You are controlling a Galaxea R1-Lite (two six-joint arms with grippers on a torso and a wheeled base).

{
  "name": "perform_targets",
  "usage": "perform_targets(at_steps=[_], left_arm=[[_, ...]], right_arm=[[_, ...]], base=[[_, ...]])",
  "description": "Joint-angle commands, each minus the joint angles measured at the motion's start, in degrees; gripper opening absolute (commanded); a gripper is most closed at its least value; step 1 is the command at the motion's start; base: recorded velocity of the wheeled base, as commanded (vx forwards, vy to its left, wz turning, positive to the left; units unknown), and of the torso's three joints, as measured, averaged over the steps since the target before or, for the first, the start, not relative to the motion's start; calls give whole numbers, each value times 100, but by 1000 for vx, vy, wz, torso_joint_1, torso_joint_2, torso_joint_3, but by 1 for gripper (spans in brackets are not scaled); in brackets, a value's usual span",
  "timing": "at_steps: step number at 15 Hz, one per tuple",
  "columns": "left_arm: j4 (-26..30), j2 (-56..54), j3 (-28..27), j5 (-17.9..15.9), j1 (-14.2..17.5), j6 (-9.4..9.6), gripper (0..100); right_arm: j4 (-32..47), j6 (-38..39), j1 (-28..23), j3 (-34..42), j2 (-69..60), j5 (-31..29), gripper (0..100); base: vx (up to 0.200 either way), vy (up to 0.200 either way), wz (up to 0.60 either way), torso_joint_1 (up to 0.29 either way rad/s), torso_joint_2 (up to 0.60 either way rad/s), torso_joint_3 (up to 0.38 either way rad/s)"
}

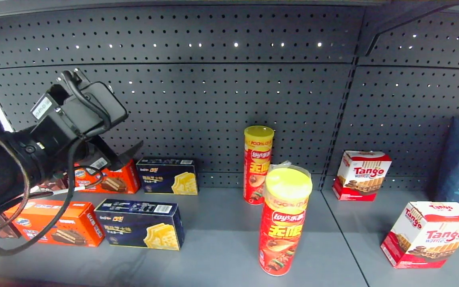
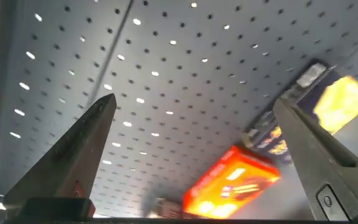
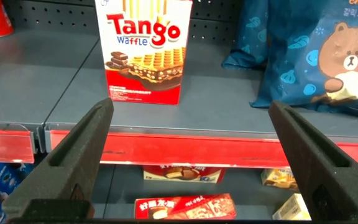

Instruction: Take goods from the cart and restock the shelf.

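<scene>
Left gripper (image 2: 194, 102), at nine o'clock in the head view, hangs spread and empty beside the rear orange biscuit box (image 1: 114, 181) on the shelf (image 1: 221, 239). Right gripper (image 3: 191, 107), also spread and empty, faces a Tango wafer box (image 3: 145, 53). With nothing held, the next move is probably to fetch more goods from the cart.

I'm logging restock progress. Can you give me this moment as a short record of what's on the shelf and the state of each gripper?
shelf: grey deck, perforated back panel
left section: rear orange box, front orange box, rear dark blue box, front dark blue box
middle: rear chip can and front chip can, both upright with yellow lids
right section: rear wafer box, front wafer box, blue snack bags beyond
left gripper: open, empty, near the rear orange box
right gripper: open, empty, facing the right section
</scene>
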Motion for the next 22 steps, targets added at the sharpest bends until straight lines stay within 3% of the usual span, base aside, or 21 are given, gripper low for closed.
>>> perform_targets(at_steps=[1, 2, 4, 7, 9, 11, 15, 16, 18, 19, 22], left_arm=[[-117, -139, 356, -1, -28, -114, 100], [-117, -174, 374, -1, -19, -149, 100], [-117, -174, 374, 17, 16, -431, 100], [-117, -174, 391, 26, 25, -519, 100], [-117, -183, 339, 8, 16, -580, 100], [-82, -209, 339, 17, -10, -1257, 100], [-38, -306, 330, -10, -37, -1978, 100], [-38, -306, 312, -18, -28, -2364, 100], [-38, -306, 321, -18, -37, -2760, 100], [-38, -306, 321, -18, -28, -3103, 100], [-46, -315, 374, -27, 7, -3612, 100]], right_arm=[[19, -59, 12, -175, 7, 114, 100], [90, -68, 64, -693, 86, 245, 100], [213, -6, 240, -1528, 825, 324, 100], [125, -569, 425, -1748, 1431, 667, 100], [-244, -955, 557, -1968, 2292, 1221, 100], [-798, -973, 601, -2416, 3338, 1573, 100], [-1062, -964, 1207, -3198, 4947, 1836, 100], [-1580, -982, 1585, -3119, 5492, 1827, 100], [-2275, -947, 1822, -2961, 6107, 1801, 100], [-3198, -947, 1822, -2732, 6722, 1775, 100], [-4446, -938, 1769, -2425, 7522, 1687, 100]], base=[[0, 0, 0, 0, 0, 0], [0, 0, 0, 0, 0, 0], [0, 0, 0, 0, 0, 0], [0, 0, 0, 0, 0, 0], [0, 0, 0, 0, 0, 0], [0, 0, 0, 0, 0, 0], [0, 0, 0, 0, 0, 0], [0, 0, 0, 0, 0, 0], [0, 0, 0, 0, 0, 0], [0, 0, 0, 0, 0, 0], [0, 0, 0, 0, 0, 0]])
